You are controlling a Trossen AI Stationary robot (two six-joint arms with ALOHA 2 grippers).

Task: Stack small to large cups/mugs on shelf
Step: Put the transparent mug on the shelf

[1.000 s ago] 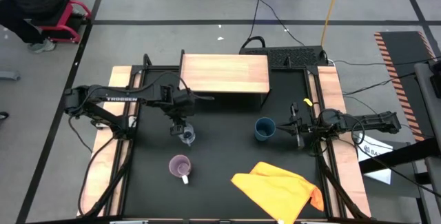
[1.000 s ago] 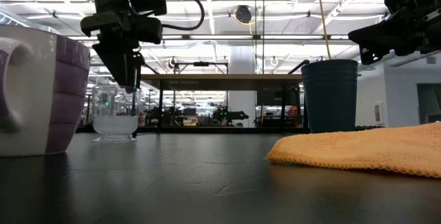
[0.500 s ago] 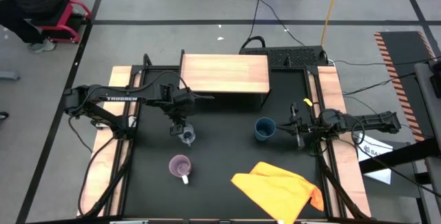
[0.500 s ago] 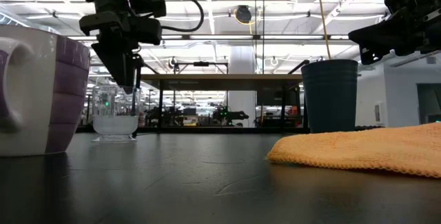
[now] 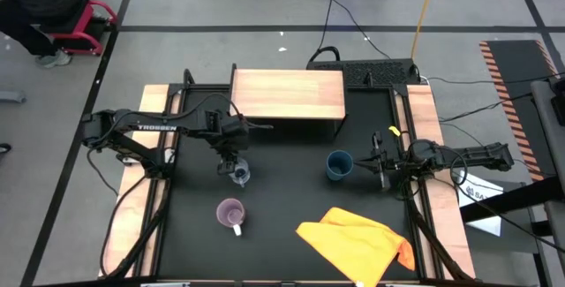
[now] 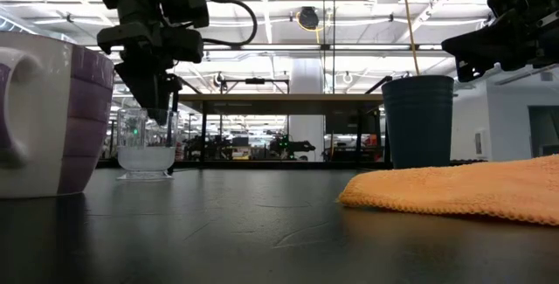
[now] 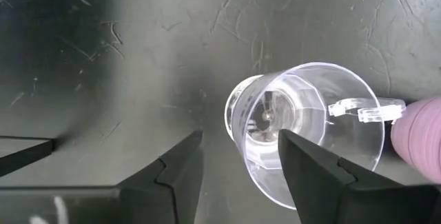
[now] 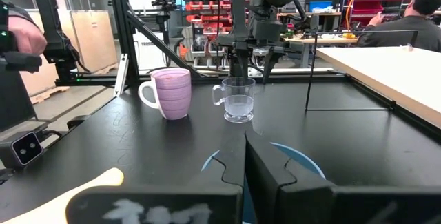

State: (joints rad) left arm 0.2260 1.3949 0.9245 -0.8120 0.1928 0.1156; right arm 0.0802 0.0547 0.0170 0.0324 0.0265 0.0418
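High view shows the left gripper hanging directly over the tiny clear glass, left of centre on the black table. Across the last second it has come down slightly and shifted a touch left in the low view, so it now sits above the rim with its fingers spread — nothing is pinched. The glass stands upright, untouched. The purple mug stands nearer, the dark blue cup to the right, and the shelf at the far side carries nothing yet. The right gripper waits beside the blue cup, fingers pressed together. My reading — the pick of the glass is being re-aimed, not yet made.
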